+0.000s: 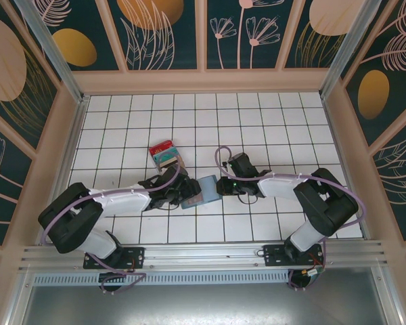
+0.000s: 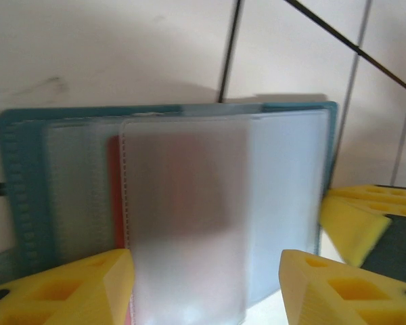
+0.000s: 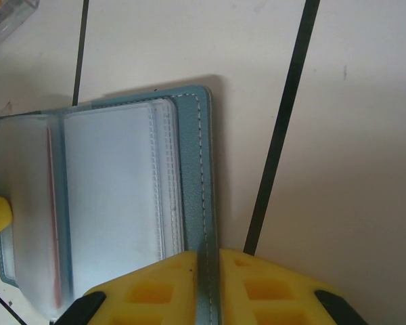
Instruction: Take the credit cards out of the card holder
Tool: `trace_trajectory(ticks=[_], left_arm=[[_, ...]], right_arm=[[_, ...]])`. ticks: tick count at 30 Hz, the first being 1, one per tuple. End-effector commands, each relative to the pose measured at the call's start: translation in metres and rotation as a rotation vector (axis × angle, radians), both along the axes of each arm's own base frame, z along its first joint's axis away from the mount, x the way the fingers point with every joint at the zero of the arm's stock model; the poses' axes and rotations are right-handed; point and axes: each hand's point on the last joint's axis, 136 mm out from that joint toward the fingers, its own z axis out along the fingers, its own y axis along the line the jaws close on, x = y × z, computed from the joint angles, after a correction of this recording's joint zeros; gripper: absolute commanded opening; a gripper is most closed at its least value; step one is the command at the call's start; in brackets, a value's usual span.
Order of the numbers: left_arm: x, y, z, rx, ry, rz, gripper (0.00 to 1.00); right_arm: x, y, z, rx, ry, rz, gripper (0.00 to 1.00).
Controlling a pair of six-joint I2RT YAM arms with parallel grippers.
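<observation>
The slate-blue card holder lies open on the white tiles between the two arms. My right gripper is shut on the stitched edge of the card holder. Inside, clear sleeves fan out, and a red credit card shows behind one; its thin red edge shows too. My left gripper is open, its yellow fingers on either side of a clear sleeve. Red, teal and tan credit cards lie in a clear plastic box just behind the left gripper.
Pink walls close in the tiled floor on three sides. A metal rail runs along the near edge by the arm bases. A yellow finger of the right gripper sits close to the holder's right edge.
</observation>
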Motion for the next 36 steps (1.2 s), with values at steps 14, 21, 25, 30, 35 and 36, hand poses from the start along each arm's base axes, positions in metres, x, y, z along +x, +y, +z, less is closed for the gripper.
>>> trace_trajectory(ticks=[14,21,25,30,35,36], left_arm=[[0.006,-0.037,0.02,-0.091,-0.062,-0.107,0.66],[0.021,-0.072,0.03,-0.163,-0.084,-0.161,0.64],[0.029,-0.093,0.042,-0.194,-0.109,-0.198,0.64],[0.033,-0.099,0.054,-0.207,-0.13,-0.202,0.63],[0.038,-0.087,0.085,-0.197,-0.194,-0.165,0.63],[0.039,-0.084,0.09,-0.187,-0.207,-0.155,0.63]], right_arm=[[-0.013,0.004,-0.009,0.01,0.049,0.015,0.16],[-0.012,0.003,-0.008,0.011,0.047,0.006,0.16],[-0.012,-0.002,-0.006,0.021,0.048,-0.022,0.16],[-0.01,-0.008,-0.005,0.031,0.049,-0.047,0.16],[-0.01,-0.008,-0.007,0.031,0.055,-0.048,0.16],[-0.01,-0.008,-0.008,0.032,0.056,-0.048,0.16]])
